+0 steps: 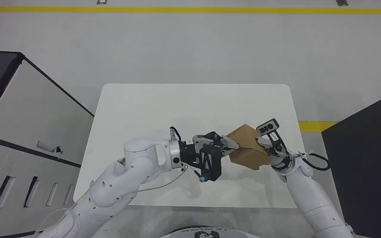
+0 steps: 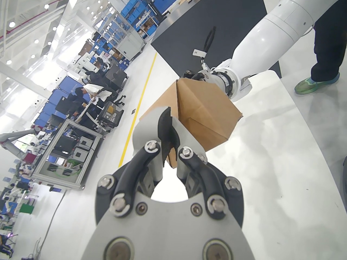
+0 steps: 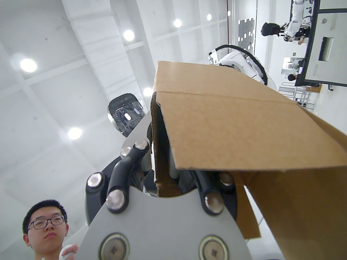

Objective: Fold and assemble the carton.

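Observation:
The brown cardboard carton (image 1: 247,153) hangs tilted above the front right part of the white table (image 1: 149,119), held between both arms. My left gripper (image 1: 224,146) is at its left side; in the left wrist view the gripper (image 2: 170,133) is shut on an edge of the carton (image 2: 202,109), one black-padded finger (image 2: 165,125) lying against the board. My right gripper (image 1: 262,146) is at the carton's right end. In the right wrist view this gripper (image 3: 160,147) is shut on a side wall of the carton (image 3: 230,125), and a flap hides one of its fingers.
A grey cabinet (image 1: 30,119) stands off the table's left side and a dark panel (image 1: 354,160) off its right. A yellow line (image 1: 190,9) runs across the floor beyond. The table top (image 2: 271,169) lies bare under the carton.

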